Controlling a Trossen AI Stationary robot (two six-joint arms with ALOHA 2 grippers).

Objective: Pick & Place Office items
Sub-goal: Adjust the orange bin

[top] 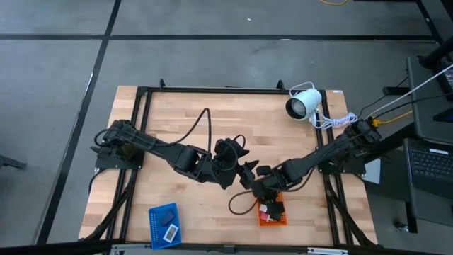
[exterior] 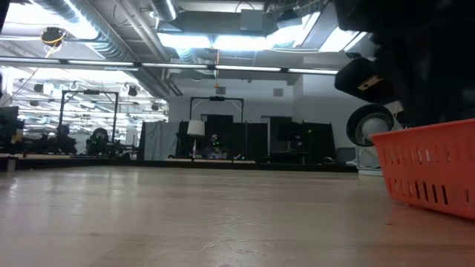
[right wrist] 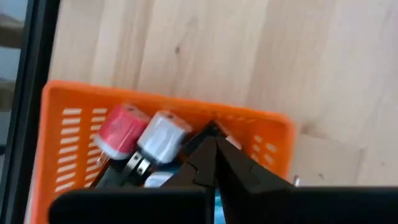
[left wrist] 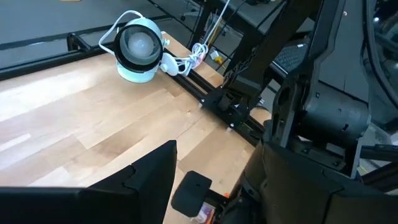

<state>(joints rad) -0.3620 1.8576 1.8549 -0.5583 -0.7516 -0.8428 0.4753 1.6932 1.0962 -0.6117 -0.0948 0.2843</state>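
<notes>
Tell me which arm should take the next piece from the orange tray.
Right. Its claw hangs directly above the orange tray, fingers together over the red piece and white piece. The left claw sits at table centre, beside the tray.

Two dark jointed arms trailing black cables.

Red chunk (right wrist: 118,132) & white-grey chunk (right wrist: 163,137) side by side in orange tray (right wrist: 68,124), near right; dark flat pcs (top: 170,231) in blue tray (top: 157,225), near left.

No text, label, brand, number or sign can be read in any view; the orange tray (right wrist: 74,118), the blue tray (top: 157,221) and the white lamp-like device (left wrist: 138,50) show none.
</notes>
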